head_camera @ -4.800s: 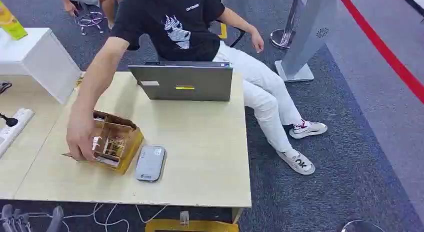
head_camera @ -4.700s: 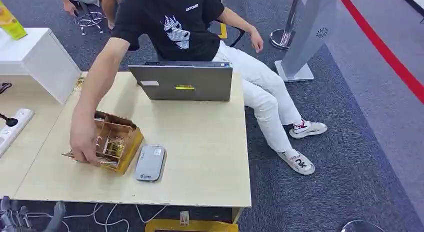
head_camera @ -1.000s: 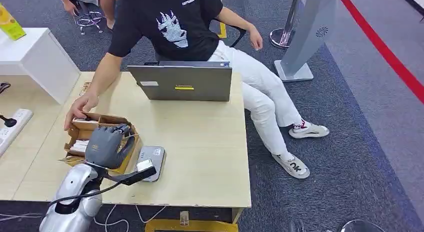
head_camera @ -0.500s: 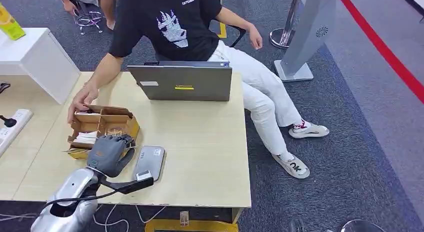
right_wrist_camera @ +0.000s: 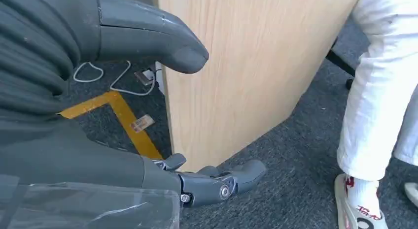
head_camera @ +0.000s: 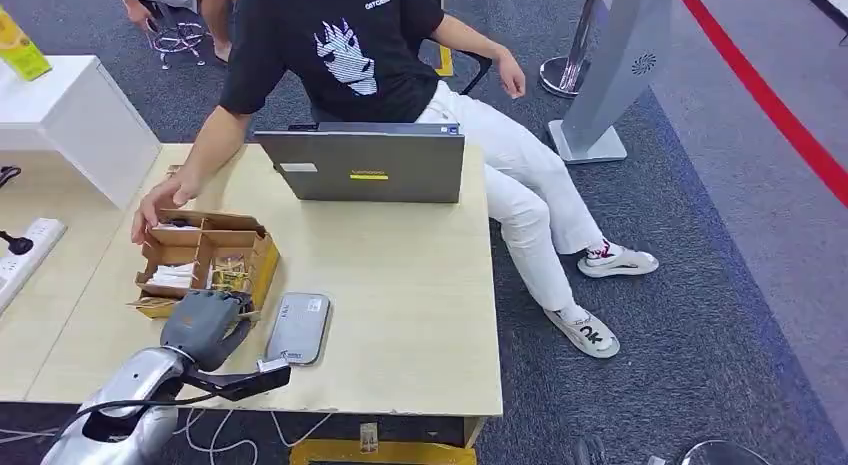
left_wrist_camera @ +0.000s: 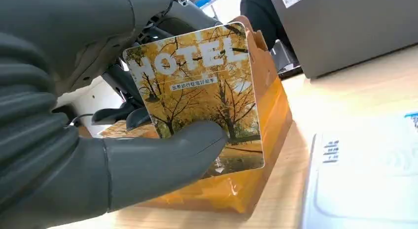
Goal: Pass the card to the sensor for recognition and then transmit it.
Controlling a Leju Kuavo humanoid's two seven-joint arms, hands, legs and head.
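Left wrist view showed your left hand (left_wrist_camera: 106,140) pinching a hotel card (left_wrist_camera: 194,98) between the thumb (left_wrist_camera: 162,157) and the darker fingers behind it, the card upright with its printed face toward the camera. Just beyond the card stood the cardboard box (left_wrist_camera: 268,115), and the pale card reader (left_wrist_camera: 365,175) lay flat on the table beside the box, off the card's free edge.

Head view placed the same hand (head_camera: 205,325) at the near corner of the box (head_camera: 205,260), with the reader (head_camera: 297,328) just to its thumb side. A person's hand (head_camera: 160,203) rested on the far edge of the box.

Right wrist view showed your right hand (right_wrist_camera: 148,115) hanging beside the table's side panel (right_wrist_camera: 246,66), fingers apart and holding nothing.

For the step in hand, you would probably have done best to keep the pinch firm, clear the card past the box wall, then turn it flat over the reader's face. Judged risk: the thumb covered only a lower corner, so the card could pivot.
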